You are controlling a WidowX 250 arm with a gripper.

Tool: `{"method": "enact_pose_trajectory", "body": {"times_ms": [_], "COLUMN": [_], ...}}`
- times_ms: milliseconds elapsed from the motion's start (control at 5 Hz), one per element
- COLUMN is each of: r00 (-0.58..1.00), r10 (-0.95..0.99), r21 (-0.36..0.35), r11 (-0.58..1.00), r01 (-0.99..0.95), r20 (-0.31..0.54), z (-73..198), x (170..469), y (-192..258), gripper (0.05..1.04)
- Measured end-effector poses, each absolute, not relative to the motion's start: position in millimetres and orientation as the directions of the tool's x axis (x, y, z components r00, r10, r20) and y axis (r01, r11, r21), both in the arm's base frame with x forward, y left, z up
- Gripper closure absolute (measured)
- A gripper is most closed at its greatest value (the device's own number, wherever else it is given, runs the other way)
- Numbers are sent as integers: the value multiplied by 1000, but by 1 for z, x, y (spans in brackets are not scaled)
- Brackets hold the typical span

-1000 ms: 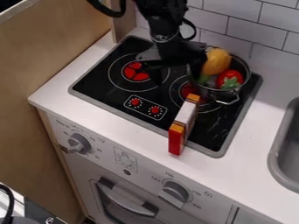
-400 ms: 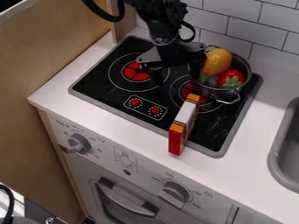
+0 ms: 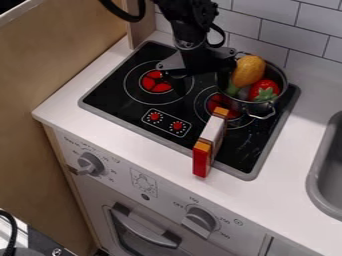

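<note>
- The gripper (image 3: 200, 85) is over the stove (image 3: 235, 152), its fingers apart, one close beside the metal pot (image 3: 254, 107)
- The pot sits at the stove's right, holding yellow (image 3: 248, 70) and red (image 3: 264, 90) toys
- Good handling means aligning with the rim, closing softly, keeping the pot level and the yellow toy unpinched

White tiled wall (image 3: 274, 37) behind, wooden panel (image 3: 53, 85) alongside.
</note>
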State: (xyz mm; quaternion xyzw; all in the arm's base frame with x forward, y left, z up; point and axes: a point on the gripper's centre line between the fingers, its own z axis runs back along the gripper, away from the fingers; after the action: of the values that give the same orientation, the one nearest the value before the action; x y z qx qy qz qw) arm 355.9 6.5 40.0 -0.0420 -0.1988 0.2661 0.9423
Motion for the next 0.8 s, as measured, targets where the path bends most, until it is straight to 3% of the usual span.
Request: {"method": "enact_pose_trajectory", "body": {"times_ms": [600, 800], "r00": [733, 720], "r10": [528, 543], "r21": [-206, -224], "r11": [847, 838], "r01": [-490, -498], "r20": [428, 432], "z": [33, 33], "x": [360, 362], "y": [11, 7], "gripper": [128, 297]}}
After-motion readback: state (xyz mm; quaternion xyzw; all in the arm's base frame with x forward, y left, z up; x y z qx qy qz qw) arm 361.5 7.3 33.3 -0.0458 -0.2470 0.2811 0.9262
